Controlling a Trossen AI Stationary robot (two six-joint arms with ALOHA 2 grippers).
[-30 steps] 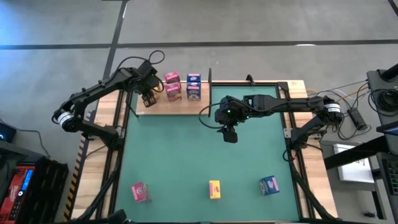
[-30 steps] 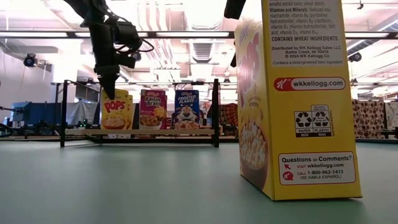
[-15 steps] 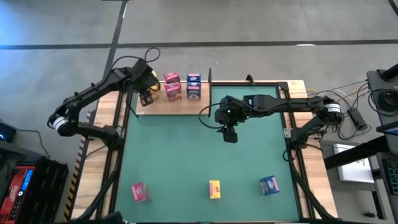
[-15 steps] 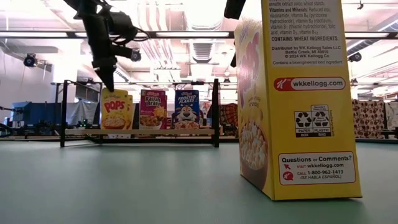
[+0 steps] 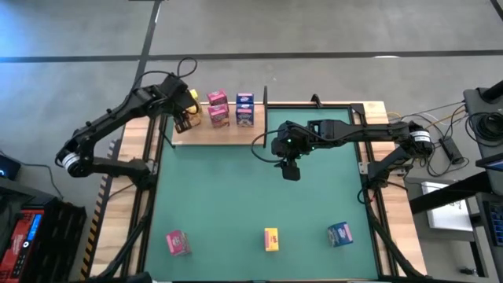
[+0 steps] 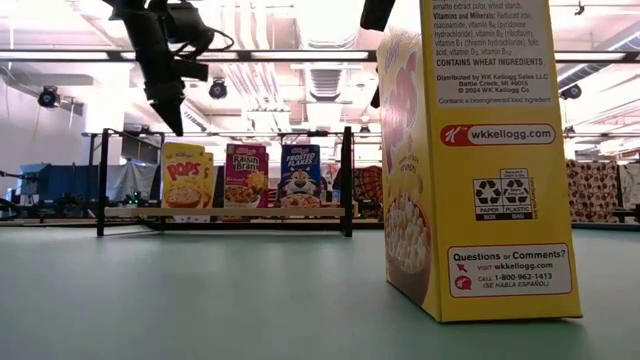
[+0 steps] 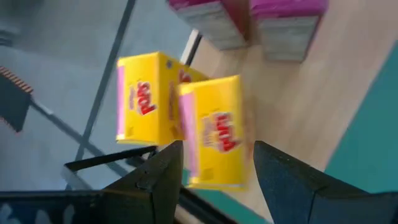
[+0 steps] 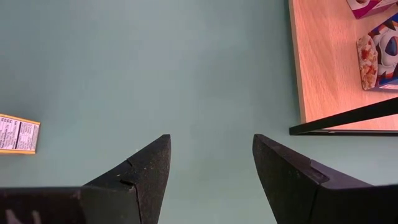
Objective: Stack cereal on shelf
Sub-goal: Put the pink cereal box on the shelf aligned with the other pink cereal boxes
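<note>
My left gripper (image 5: 183,122) (image 7: 214,177) is open and hangs above the shelf's left end, clear of two yellow cereal boxes (image 7: 211,140) (image 6: 184,180) that stand upright on their bases one behind the other. Pink boxes (image 5: 218,108) and blue boxes (image 5: 245,108) stand to their right on the pale wooden shelf (image 5: 228,135). In the low view the gripper (image 6: 168,115) is above the yellow boxes with a gap between. My right gripper (image 5: 289,170) (image 8: 211,165) is open over the green mat's middle and touches nothing.
Three boxes stand on the green mat (image 5: 236,196) near its near edge: pink (image 5: 178,242), yellow (image 5: 271,239), blue (image 5: 339,233). The yellow one fills the low view (image 6: 470,160). Black uprights (image 5: 266,98) frame the shelf. The mat's middle is bare.
My left gripper has risen straight off the yellow boxes. The yellow boxes stay standing on the shelf. The right arm has kept still.
</note>
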